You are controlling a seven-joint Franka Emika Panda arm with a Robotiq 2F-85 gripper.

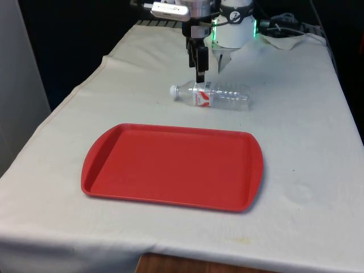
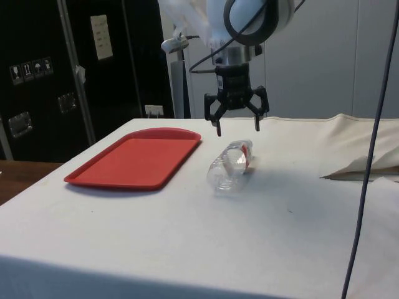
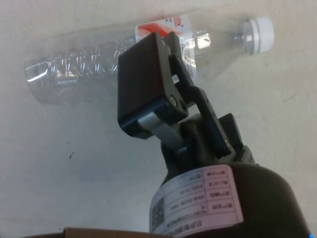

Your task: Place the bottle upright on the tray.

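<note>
Beyond the red tray's (image 1: pixel 170 165) far edge, the clear bottle (image 1: pixel 219 95) lies on its side on the cloth, long axis across the table, cap towards the front view's left; the gripper (image 2: pixel 235 128) hangs directly above its label, fingers spread, straddling the axis.

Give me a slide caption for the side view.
Open gripper hovers above a clear bottle lying on the cloth beside an empty red tray.
</note>
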